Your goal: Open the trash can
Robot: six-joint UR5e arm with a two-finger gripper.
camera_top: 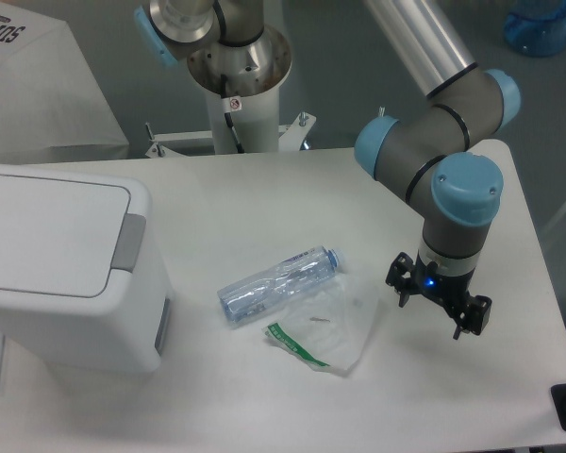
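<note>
Camera view puts the gripper (440, 304) at lower right, its fingers spread apart and holding nothing, above the table (264, 189). Well apart, at far left, sits the trash can (66, 269). Between them lie a clear plastic bottle (278, 283) and a crumpled clear wrapper (330, 330). White and boxy, the can has its flat lid down, grey latch (127, 241) facing right.

We take this for a robotics lab: an arm's base (234, 71) bolted at the far edge of a white table (264, 189), grey floor (358, 85) behind
</note>
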